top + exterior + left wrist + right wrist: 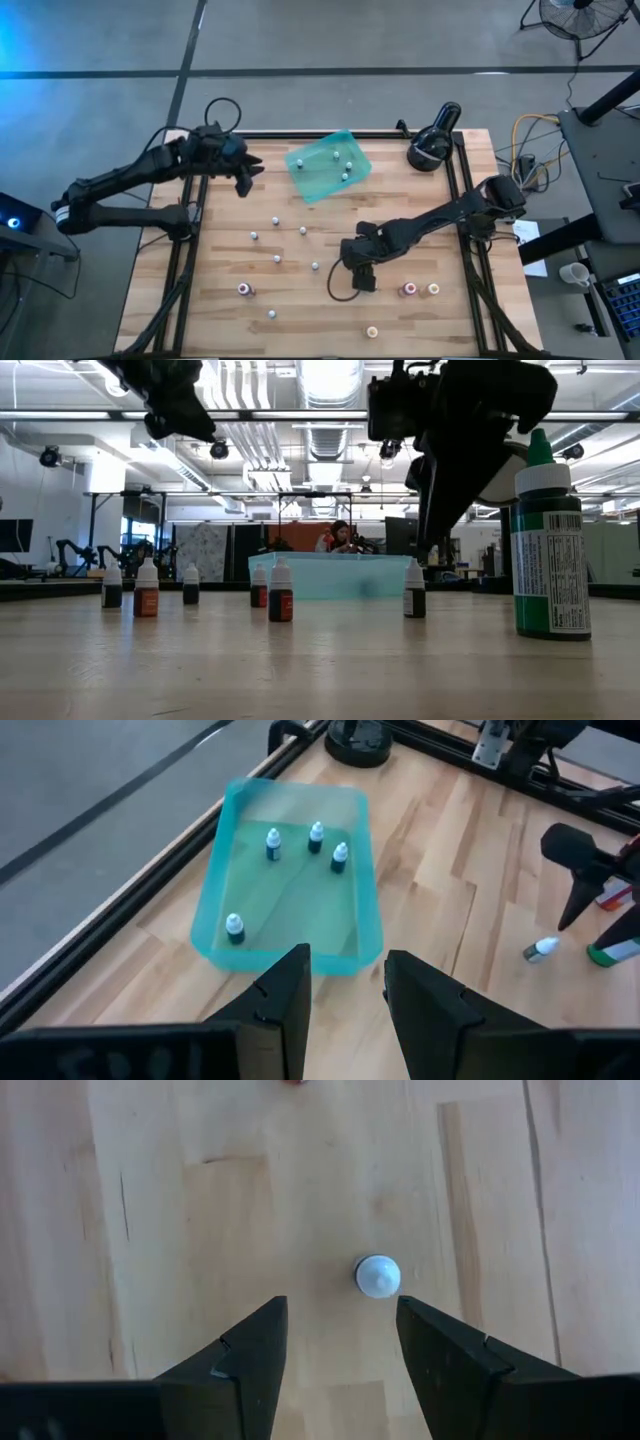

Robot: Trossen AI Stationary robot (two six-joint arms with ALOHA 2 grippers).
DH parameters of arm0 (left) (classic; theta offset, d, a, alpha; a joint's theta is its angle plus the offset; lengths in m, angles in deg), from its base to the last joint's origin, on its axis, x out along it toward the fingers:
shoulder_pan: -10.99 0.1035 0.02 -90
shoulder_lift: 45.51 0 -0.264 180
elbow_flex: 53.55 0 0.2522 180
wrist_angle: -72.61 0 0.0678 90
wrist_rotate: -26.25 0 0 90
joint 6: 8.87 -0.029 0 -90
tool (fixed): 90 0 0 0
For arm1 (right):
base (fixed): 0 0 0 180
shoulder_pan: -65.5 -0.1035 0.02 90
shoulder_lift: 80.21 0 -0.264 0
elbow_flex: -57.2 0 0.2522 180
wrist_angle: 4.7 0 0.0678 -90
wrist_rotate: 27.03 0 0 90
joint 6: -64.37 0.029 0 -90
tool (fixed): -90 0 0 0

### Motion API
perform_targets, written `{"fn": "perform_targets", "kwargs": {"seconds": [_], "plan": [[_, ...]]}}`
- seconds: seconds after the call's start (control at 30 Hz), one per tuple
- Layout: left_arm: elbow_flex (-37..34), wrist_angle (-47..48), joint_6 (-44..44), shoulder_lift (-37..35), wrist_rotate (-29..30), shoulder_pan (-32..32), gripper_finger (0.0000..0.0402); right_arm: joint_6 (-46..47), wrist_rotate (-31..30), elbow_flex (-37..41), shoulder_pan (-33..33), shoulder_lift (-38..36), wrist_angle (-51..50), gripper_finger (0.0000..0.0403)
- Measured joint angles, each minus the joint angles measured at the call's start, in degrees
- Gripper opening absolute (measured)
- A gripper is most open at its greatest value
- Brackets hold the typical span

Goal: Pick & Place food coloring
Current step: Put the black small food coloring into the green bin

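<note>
The food coloring bottles are tiny and white-capped. Several stand in the teal tray (328,165) (290,880); others are scattered over the wooden table, such as one (277,259) near the middle and one (408,289) at the right. My right gripper (340,1315) (362,278) hangs open over the table's middle right, pointing steeply down. One upright bottle's white cap (377,1276) shows just beyond its fingertips, untouched. My left gripper (345,965) (245,178) is open and holds nothing. It hangs in the air at the far left, facing the tray.
A black round device (432,148) stands at the far right corner beside the tray. A black frame rail (190,250) runs along the table's left and right sides. In the low view a green bottle (548,540) stands close to the near edge.
</note>
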Motion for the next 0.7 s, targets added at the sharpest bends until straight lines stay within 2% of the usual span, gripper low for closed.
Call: {"fn": "perform_targets", "kwargs": {"seconds": [0.43,0.7], "plan": [[-0.40,0.02,-3.39,0.49,0.00,0.00,0.0103,0.47,0.04,-0.35,2.53,0.90,-0.09,0.0184],[-0.40,0.02,-4.85,1.61,0.00,0.00,0.0103,0.76,5.42,-0.55,4.51,2.32,-0.23,0.0187]]}}
